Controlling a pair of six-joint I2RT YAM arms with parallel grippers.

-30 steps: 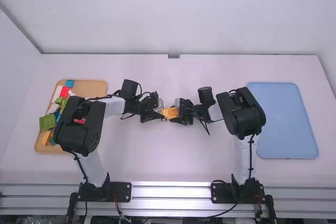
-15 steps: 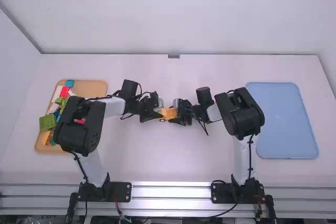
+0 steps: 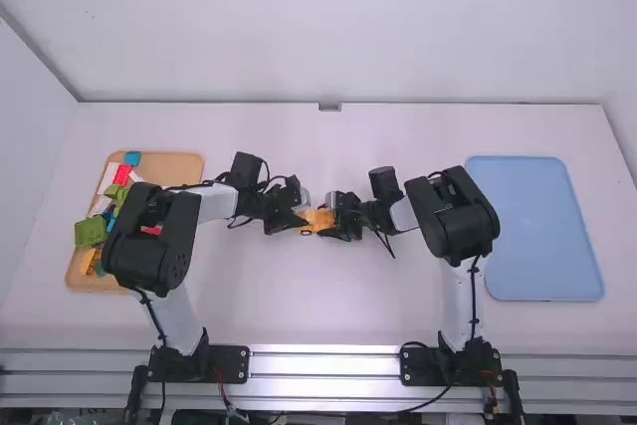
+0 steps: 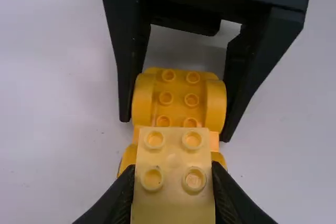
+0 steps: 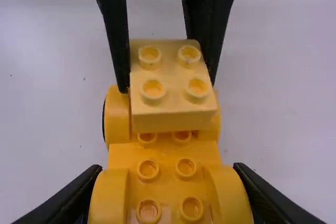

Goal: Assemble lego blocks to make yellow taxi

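Observation:
In the high view my left gripper (image 3: 297, 218) and right gripper (image 3: 336, 220) face each other mid-table around a yellow car base (image 3: 317, 218). The left wrist view has my left gripper (image 4: 174, 187) shut on a pale yellow 2x2-stud block (image 4: 173, 153), which overlaps one end of the car base (image 4: 178, 98). From the right wrist view, my right gripper (image 5: 169, 192) is shut on the rounded sides of the base (image 5: 165, 156)'s other end; studs show between them. The block (image 5: 173, 103) covers part of the base's far end; whether it touches the studs I cannot tell.
At the left, a tan tray (image 3: 179, 164) holds several coloured blocks, including a green one (image 3: 90, 232) and a red one (image 3: 123, 174), partly under the left arm. A blue tray (image 3: 542, 231) lies at the right, beside the right arm.
My right gripper has shifted slightly left with the car base, closer to my left gripper. The left arm has stayed nearly still.

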